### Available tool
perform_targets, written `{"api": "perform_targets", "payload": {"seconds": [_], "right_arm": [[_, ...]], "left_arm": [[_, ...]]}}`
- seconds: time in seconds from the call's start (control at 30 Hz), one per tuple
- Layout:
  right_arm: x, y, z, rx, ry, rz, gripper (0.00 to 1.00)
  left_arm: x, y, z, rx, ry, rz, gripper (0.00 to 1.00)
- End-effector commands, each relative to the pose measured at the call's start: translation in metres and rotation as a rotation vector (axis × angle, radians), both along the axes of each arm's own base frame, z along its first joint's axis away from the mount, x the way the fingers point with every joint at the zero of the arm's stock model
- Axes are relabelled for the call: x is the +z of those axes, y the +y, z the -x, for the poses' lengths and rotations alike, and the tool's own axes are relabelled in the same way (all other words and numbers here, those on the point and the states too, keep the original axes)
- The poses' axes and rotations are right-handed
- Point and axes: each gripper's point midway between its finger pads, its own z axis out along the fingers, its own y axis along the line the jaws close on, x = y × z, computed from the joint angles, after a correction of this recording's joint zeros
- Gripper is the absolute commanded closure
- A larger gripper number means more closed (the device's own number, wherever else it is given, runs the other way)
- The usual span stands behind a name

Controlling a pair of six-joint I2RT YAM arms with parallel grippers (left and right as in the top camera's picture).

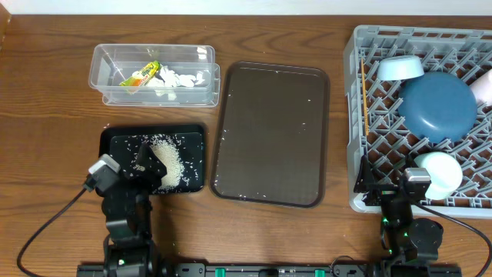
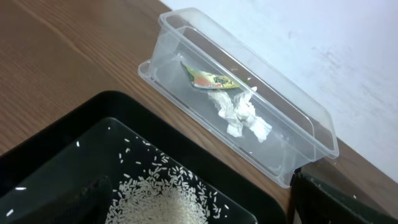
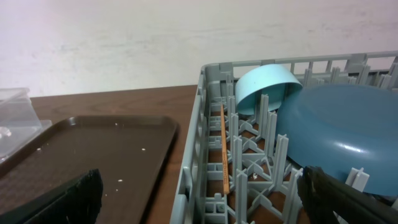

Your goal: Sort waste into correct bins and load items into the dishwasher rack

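The clear container (image 1: 108,65) holds the yellow-green wrapper (image 1: 140,75) and the crumpled tissue (image 1: 181,78); both also show in the left wrist view, wrapper (image 2: 211,81) and tissue (image 2: 245,115). The black tray (image 1: 115,140) holds a pile of rice (image 1: 171,165). My left gripper (image 1: 141,166) is open and empty, high over that rice (image 2: 168,199). The grey rack (image 1: 352,115) holds the dark blue plate (image 1: 438,106), two light blue bowls (image 1: 400,68) (image 1: 440,173), the pink-white cup (image 1: 484,88) and chopsticks (image 1: 364,96). My right gripper (image 1: 401,192) is open and empty at the rack's near edge (image 3: 205,199).
The brown serving tray (image 1: 270,115) lies between the black tray and the rack, with a few stray rice grains on it. Bare wooden table lies to the far left and along the front edge. A pale wall stands behind the table.
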Motion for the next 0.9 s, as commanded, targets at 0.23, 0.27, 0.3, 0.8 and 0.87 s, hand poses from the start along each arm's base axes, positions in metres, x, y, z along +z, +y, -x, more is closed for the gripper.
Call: {"api": "perform_targets", "payload": {"seconds": [0.23, 0.27, 0.3, 0.8, 0.87], "right_arm": [[0.0, -0.002, 0.0, -0.005, -0.002, 0.013, 0.01], [0.0, -0.002, 0.0, -0.005, -0.002, 0.013, 0.01], [0.0, -0.002, 0.0, -0.005, -0.002, 0.013, 0.01], [0.0, -0.002, 0.0, -0.006, -0.002, 0.013, 0.01], [0.0, -0.002, 0.0, -0.005, -0.002, 0.013, 0.01]], "left_arm": [[-0.02, -0.004, 0.011, -0.022, -0.048, -0.037, 0.07], [-0.019, -0.005, 0.012, -0.031, -0.054, -0.047, 0.07], [-0.015, -0.008, 0.011, -0.048, -0.066, -0.068, 0.07], [-0.002, -0.051, 0.013, -0.309, -0.091, -0.361, 0.07], [-0.002, -0.056, 0.013, -0.334, -0.094, -0.387, 0.07]]}}
